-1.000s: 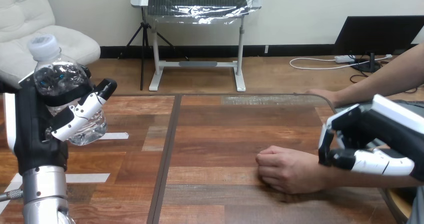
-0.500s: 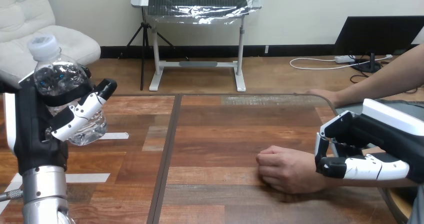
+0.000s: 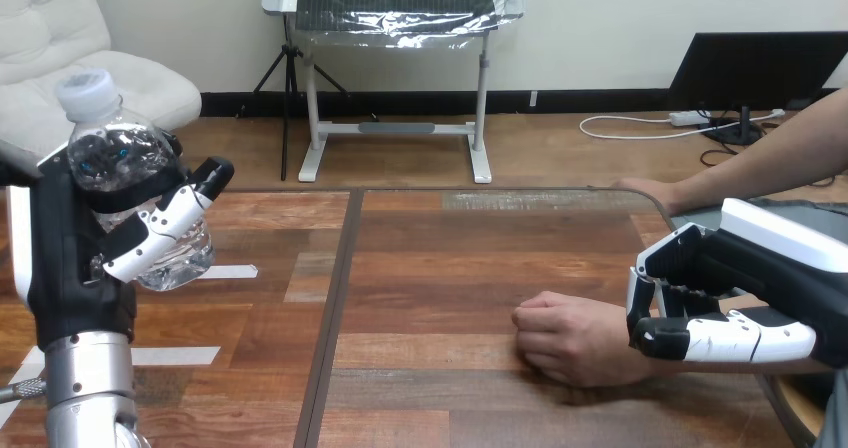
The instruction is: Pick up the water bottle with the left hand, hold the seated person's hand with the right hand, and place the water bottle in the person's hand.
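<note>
Risk: person's hand (image 3: 568, 336) fisted, and right hand may bump person's arm; left hand (image 3: 70, 243) grips water bottle; right hand (image 3: 725, 268) curls in front of person's wrist (image 3: 622, 346).

wooden table (image 3: 450, 258), dark seam (image 3: 335, 298) running front to back, white tape strips (image 3: 225, 272) at left, person's fist (image 3: 575, 338) resting near right, person's other hand (image 3: 645, 190) at far edge

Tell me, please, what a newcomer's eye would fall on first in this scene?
The clear water bottle stands out first, raised at the view's left in the curled fingers of the left robot hand. Next comes the right robot hand at the right, its fingers and thumb curled in front of the person's wrist, while the person's hand rests as a fist on the wooden table.
</note>
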`<state>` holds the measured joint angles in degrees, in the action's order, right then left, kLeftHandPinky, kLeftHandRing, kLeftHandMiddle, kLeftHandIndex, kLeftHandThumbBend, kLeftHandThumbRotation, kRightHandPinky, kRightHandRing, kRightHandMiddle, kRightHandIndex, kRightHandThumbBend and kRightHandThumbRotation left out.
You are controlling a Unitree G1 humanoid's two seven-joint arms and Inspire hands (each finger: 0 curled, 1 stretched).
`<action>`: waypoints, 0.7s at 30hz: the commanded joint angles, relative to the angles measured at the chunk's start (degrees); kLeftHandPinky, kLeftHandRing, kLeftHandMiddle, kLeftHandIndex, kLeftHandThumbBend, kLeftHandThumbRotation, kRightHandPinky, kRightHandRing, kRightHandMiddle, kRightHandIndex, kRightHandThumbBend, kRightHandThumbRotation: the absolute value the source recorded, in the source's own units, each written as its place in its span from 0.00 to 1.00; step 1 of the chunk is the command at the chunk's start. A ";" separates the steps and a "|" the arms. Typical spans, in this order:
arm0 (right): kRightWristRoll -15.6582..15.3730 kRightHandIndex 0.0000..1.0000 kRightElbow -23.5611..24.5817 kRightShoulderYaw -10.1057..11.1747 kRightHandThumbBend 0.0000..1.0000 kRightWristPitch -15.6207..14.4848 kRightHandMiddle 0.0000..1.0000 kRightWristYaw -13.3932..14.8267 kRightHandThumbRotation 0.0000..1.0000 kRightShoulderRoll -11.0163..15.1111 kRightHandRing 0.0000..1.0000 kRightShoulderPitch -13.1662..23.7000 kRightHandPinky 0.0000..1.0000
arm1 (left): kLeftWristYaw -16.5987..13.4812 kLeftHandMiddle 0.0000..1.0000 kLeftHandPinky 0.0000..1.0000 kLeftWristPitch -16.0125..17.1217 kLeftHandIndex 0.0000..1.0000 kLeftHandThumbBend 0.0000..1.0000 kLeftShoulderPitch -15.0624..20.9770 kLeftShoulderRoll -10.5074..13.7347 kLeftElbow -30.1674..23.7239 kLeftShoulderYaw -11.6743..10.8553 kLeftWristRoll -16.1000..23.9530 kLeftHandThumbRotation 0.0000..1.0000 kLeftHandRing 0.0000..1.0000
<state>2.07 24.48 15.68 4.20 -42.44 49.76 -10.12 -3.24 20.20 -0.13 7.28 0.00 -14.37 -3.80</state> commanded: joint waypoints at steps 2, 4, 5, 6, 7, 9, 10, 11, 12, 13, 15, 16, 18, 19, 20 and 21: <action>0.08 0.38 0.85 1.58 1.00 0.38 0.25 0.39 1.00 0.53 0.18 1.99 0.14 | -0.17 0.34 0.24 0.71 0.40 0.59 2.45 0.32 -3.01 0.25 0.47 0.00 0.29; 0.04 0.38 0.84 1.57 1.00 0.35 0.25 0.45 1.00 0.49 0.18 1.99 0.14 | -0.17 0.34 0.24 0.66 0.40 0.59 2.45 0.33 -3.03 0.25 0.45 0.00 0.29; -0.11 0.38 0.82 1.60 1.00 0.43 0.24 0.64 1.00 0.37 0.18 1.95 0.14 | -0.12 0.34 0.24 0.66 0.40 0.59 2.45 0.32 -3.01 0.23 0.32 0.00 0.29; -0.22 0.38 0.81 1.61 1.00 0.48 0.24 0.78 1.00 0.28 0.17 1.92 0.14 | -0.08 0.34 0.24 0.66 0.40 0.59 2.45 0.31 -3.00 0.22 0.22 0.00 0.29; -0.31 0.38 0.62 1.59 1.00 0.77 0.24 0.86 1.00 0.22 0.17 1.98 0.14 | -0.02 0.34 0.24 0.67 0.40 0.59 2.45 0.29 -3.00 0.20 0.07 0.00 0.29; -0.37 0.38 0.39 1.55 1.00 1.11 0.24 0.88 1.00 0.19 0.17 2.08 0.14 | 0.05 0.34 0.24 0.70 0.40 0.59 2.45 0.28 -2.99 0.18 -0.07 0.00 0.29; -0.39 0.38 0.35 1.54 1.00 1.18 0.24 0.87 1.00 0.18 0.17 2.10 0.14 | 0.06 0.34 0.24 0.71 0.40 0.59 2.45 0.27 -2.99 0.18 -0.10 0.00 0.29; -0.34 0.38 0.33 1.54 1.00 1.14 0.24 0.82 1.00 0.22 0.17 2.20 0.13 | 0.08 0.34 0.24 0.63 0.40 0.59 2.44 0.24 -3.01 0.16 -0.24 0.00 0.29; -0.30 0.38 0.32 1.54 1.00 1.11 0.23 0.79 1.00 0.24 0.16 2.27 0.13 | 0.10 0.34 0.24 0.57 0.40 0.60 2.43 0.22 -3.03 0.15 -0.34 0.00 0.29; -0.28 0.38 0.31 1.54 1.00 1.09 0.23 0.76 1.00 0.26 0.16 2.32 0.13 | 0.11 0.34 0.24 0.53 0.40 0.60 2.42 0.20 -3.04 0.14 -0.42 0.00 0.29; -0.24 0.39 0.30 1.56 1.00 0.99 0.22 0.72 1.00 0.33 0.15 2.42 0.12 | 0.11 0.34 0.24 0.64 0.40 0.60 2.38 0.21 -3.13 0.18 -0.34 0.00 0.29; -0.23 0.39 0.30 1.57 1.00 0.97 0.21 0.72 1.00 0.35 0.15 2.44 0.11 | 0.11 0.34 0.24 0.67 0.40 0.60 2.36 0.21 -3.16 0.20 -0.30 0.00 0.29; 0.41 0.39 0.22 1.58 1.00 0.59 0.21 0.42 1.00 0.37 0.14 2.58 0.11 | 0.22 0.34 0.24 0.75 0.40 0.60 2.37 0.19 -3.15 0.19 -0.48 0.00 0.29; 0.59 0.39 0.20 1.58 1.00 0.49 0.21 0.33 1.00 0.37 0.14 2.62 0.11 | 0.25 0.34 0.24 0.76 0.40 0.60 2.37 0.19 -3.14 0.19 -0.54 0.00 0.29; 0.64 0.40 0.42 1.48 1.00 0.60 0.20 0.52 1.00 0.16 0.13 2.68 0.10 | 0.26 0.34 0.24 0.70 0.40 0.60 2.30 0.21 -3.23 0.18 -0.53 0.00 0.29; 0.62 0.40 0.59 1.41 1.00 0.71 0.19 0.69 1.00 0.02 0.12 2.74 0.09 | 0.25 0.34 0.24 0.63 0.40 0.60 2.25 0.22 -3.31 0.18 -0.50 0.00 0.29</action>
<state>2.03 24.46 15.68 4.39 -42.47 49.76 -10.12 -3.14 20.19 -0.14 7.28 0.00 -14.37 -4.07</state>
